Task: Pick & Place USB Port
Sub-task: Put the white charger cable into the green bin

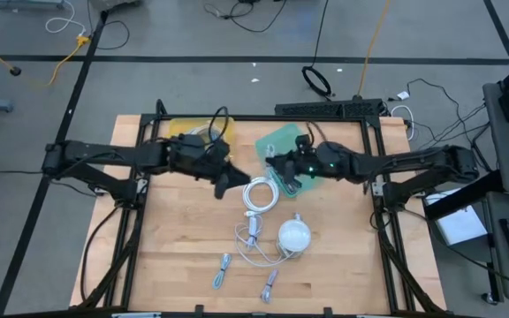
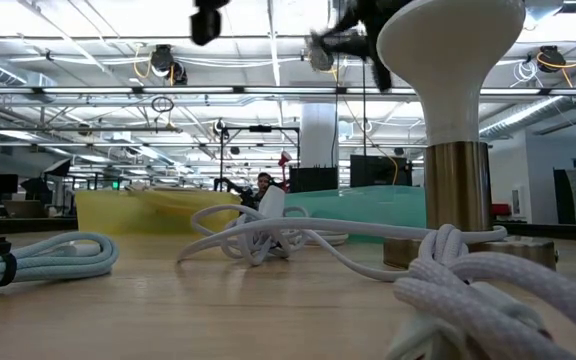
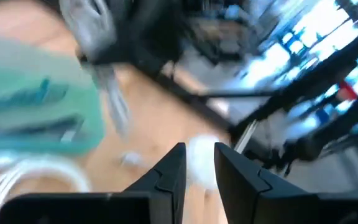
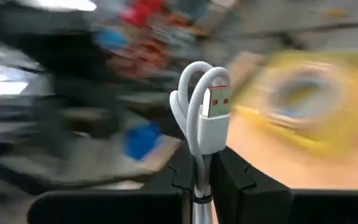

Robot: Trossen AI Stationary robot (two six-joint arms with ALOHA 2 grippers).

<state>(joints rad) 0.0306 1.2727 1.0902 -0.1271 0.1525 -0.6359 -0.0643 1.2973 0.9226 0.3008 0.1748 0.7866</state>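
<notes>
Right end effector clamps white USB cable; plug points away along fingers, lengthwise.

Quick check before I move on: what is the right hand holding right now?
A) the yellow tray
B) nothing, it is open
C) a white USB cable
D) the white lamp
C: in the right wrist view the right hand is clamped on a white USB cable, plug end up.

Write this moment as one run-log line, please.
right gripper: shut on white USB cable, lifted over green tray | left gripper: open, empty, near yellow tray
</notes>
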